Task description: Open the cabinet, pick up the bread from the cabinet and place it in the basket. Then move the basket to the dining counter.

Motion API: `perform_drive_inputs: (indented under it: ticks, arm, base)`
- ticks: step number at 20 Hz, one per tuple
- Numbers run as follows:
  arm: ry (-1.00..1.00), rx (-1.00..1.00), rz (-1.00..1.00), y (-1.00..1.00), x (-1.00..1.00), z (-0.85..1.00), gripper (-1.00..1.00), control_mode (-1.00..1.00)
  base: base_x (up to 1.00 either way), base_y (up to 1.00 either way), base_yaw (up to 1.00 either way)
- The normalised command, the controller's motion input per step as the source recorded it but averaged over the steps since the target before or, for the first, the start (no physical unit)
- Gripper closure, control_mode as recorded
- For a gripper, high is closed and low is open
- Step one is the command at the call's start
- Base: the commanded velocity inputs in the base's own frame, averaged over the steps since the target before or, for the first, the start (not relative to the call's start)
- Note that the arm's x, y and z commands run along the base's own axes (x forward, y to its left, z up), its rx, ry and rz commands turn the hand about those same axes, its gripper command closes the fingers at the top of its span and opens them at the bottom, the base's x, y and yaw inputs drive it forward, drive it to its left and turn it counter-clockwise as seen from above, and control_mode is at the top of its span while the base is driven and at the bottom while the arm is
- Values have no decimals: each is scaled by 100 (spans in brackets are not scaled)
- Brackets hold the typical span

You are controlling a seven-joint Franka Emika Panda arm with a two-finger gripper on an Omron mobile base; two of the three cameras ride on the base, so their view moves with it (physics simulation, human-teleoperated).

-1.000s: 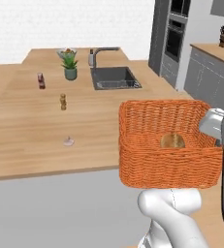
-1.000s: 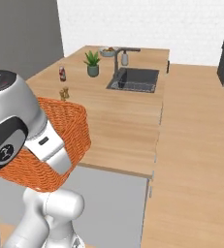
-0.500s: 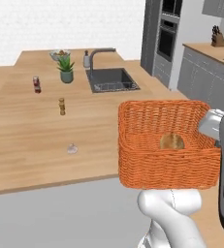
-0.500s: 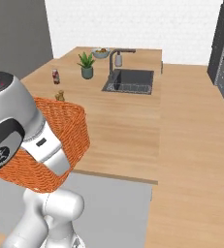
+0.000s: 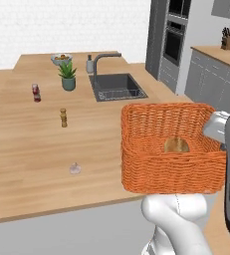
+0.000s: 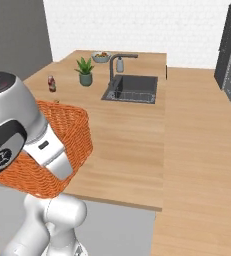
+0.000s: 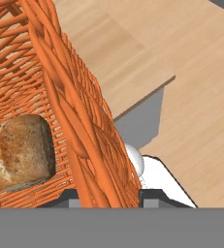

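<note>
Basket w/ bread (pincer clamps wall).

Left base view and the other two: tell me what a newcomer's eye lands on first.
The orange basket, held up in front of the robot at the near edge of the dining counter, its wall clamped in the gripper. Next, the bread lying on the basket's floor. Beyond, a dark sink with a curved faucet.

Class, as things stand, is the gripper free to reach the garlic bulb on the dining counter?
Probably not: the gripper is shut on the basket wall, so the garlic bulb stays out of reach until it lets go.
</note>
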Motion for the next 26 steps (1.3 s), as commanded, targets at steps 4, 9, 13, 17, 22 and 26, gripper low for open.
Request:
perform_drive_inputs:
  ticks: [4, 9, 13, 17, 22, 26]
  arm:
    - [1, 0, 0, 0, 59, 0, 100, -100]
    - [1, 0, 1, -5, 96, 0, 100, -100]
    - [1, 0, 0, -34, 100, -8, 100, -100]
    - [0, 5, 0, -79, 100, -29, 100, -100]
    - [0, 0, 0, -52, 100, -54, 100, -100]
    - [-2, 0, 0, -14, 89, -73, 100, -100]
  base:
    - [0, 0, 0]
    - [0, 0, 0]
    - [0, 0, 0]
    - [0, 0, 0]
    - [0, 0, 0]
    - [0, 0, 0]
